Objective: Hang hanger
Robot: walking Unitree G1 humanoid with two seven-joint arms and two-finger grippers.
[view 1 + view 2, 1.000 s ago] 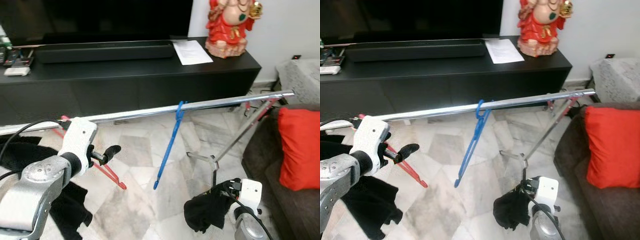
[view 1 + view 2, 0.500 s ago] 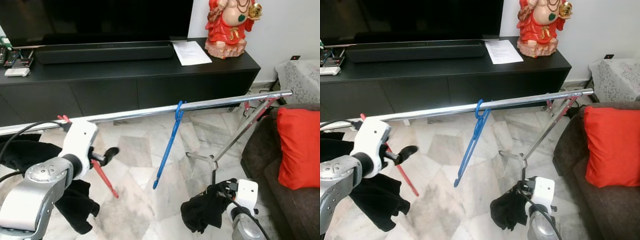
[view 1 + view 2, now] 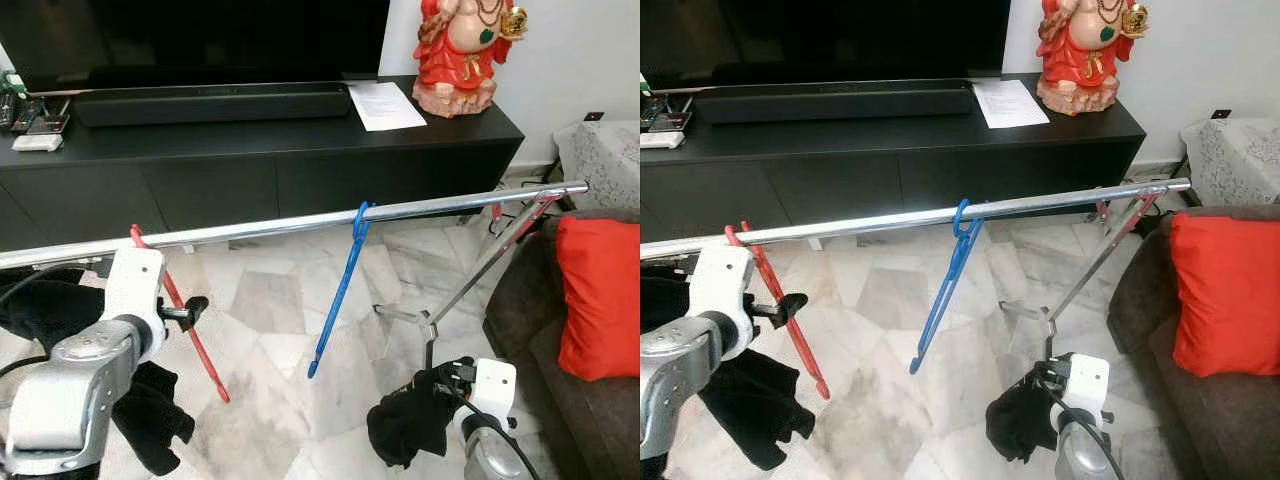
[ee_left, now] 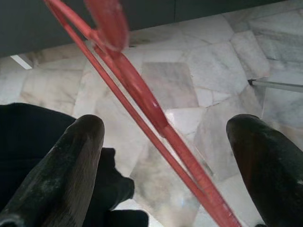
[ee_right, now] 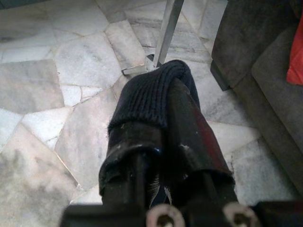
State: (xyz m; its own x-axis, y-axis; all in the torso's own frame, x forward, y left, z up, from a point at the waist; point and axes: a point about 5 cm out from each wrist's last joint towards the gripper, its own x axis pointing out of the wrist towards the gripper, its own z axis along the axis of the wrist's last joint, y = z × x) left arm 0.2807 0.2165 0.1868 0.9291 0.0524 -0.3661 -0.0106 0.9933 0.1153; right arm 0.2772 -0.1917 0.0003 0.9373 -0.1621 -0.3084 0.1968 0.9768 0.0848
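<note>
Hanging, as judged: nearly finished; the red hanger (image 3: 178, 312) had its hook over the silver rail (image 3: 300, 225) at the rail's left part, and its long body sloped down toward the marble floor (image 3: 270, 300).
Left claw: the left claw (image 4: 165, 156) was spread wide, one finger on either side of the red hanger in the left wrist view, with daylight between each finger and the plastic; it gripped nothing.
Left claw, place: just beside the red hanger's upper stretch, a little below the rail.
Left to do: judged to be only drawing the left arm clear without knocking the hook off the rail.
Right claw: the right claw (image 5: 161, 142) was low near the floor, closed on a dark garment (image 5: 156, 94) bunched over its fingers.
Hangers counted: two, the red hanger and a blue hanger (image 3: 340, 290), which hung near the rail's middle, well apart from the red one.
Rails counted: one, on a folding metal stand (image 3: 470, 275).
Dark clothes counted: two heaps, one in the right claw and one black pile (image 3: 150, 425) on the floor by the left arm.
Tabletop: a black TV cabinet (image 3: 300, 150) carried one soundbar (image 3: 210, 102), one sheet of paper (image 3: 385, 105) and one red statue (image 3: 460, 50).
Cushions counted: one red cushion (image 3: 598, 295).
</note>
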